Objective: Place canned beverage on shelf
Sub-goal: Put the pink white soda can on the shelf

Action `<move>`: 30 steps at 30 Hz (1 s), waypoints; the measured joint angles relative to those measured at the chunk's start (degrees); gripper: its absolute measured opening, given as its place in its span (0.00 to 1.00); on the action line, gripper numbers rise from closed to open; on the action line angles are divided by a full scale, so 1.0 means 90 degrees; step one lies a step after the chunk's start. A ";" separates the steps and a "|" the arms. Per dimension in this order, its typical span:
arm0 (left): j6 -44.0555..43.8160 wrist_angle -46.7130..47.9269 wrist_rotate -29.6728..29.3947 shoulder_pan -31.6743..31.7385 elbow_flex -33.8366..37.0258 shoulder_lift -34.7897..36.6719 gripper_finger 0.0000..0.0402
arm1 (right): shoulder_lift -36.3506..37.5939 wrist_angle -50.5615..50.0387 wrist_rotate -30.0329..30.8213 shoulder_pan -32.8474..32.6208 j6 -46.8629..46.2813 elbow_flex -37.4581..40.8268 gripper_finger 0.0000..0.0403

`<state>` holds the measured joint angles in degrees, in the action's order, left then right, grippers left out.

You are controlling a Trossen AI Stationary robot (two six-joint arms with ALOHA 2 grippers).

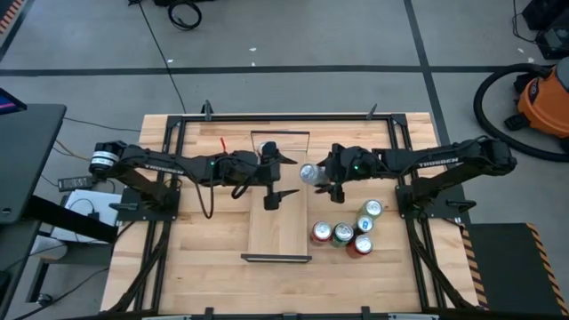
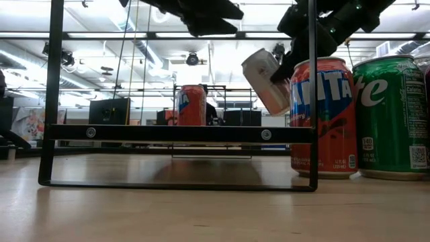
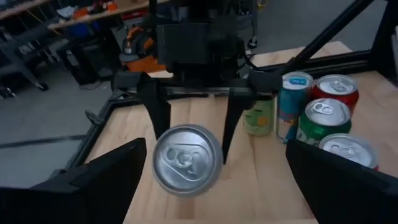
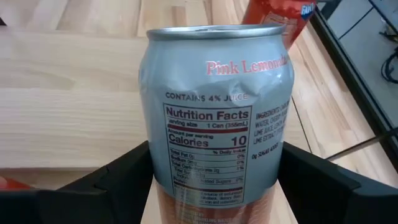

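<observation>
The right gripper (image 1: 322, 180) is pinching a silver can (image 1: 309, 173), its two dark fingers pressed against the can's sides, and carries it in the air. In the low view the silver can (image 2: 264, 81) hangs tilted, its top leaning toward the shelf, well above the tabletop and above the level of the plank. The can's long axis therefore lies slanted rather than upright, and would need to be brought vertical before it can stand.

The shelf (image 1: 277, 222) runs lengthwise down the middle of the table, between the two arms. Seen from above, the held can sits just off the plank's right edge, so the remaining travel appears to be a short move toward the left and then downward. One red can (image 2: 192, 105) seems already to stand at the shelf's far end, though this is hard to confirm from the overhead camera.

The left gripper (image 1: 281, 176) hovers over the shelf's far half with its fingers spread wide and empty, directly facing the held can. The left arm is clearly the one placed to finish.
</observation>
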<state>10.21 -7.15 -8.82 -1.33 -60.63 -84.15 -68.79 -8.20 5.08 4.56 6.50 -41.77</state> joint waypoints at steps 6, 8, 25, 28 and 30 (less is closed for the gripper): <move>0.0164 0.0532 0.0008 0.0025 -0.0716 -0.0450 0.99 | 0.0106 0.1420 -0.0500 0.0013 0.0245 0.0519 0.78; 0.0387 0.0840 0.0041 0.0029 -0.0912 -0.0566 0.99 | 0.0094 0.1806 -0.0775 0.0047 0.0238 0.0705 0.78; 0.1079 0.1140 0.1721 0.0674 -0.1440 -0.1423 0.99 | 0.0104 0.2278 -0.1003 -0.0033 0.0120 0.0997 0.79; 0.1346 0.1121 0.1683 0.0669 -0.1432 -0.1572 0.99 | 0.0104 0.2287 -0.0938 -0.0029 0.0115 0.0997 0.79; 0.1485 0.1070 0.1668 0.0667 -0.1432 -0.1586 0.99 | 0.0104 0.2278 -0.0876 -0.0031 0.0115 0.0997 0.79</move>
<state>23.57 2.48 6.19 4.67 -73.52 -98.42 -67.85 12.30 -2.81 4.27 7.53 -32.80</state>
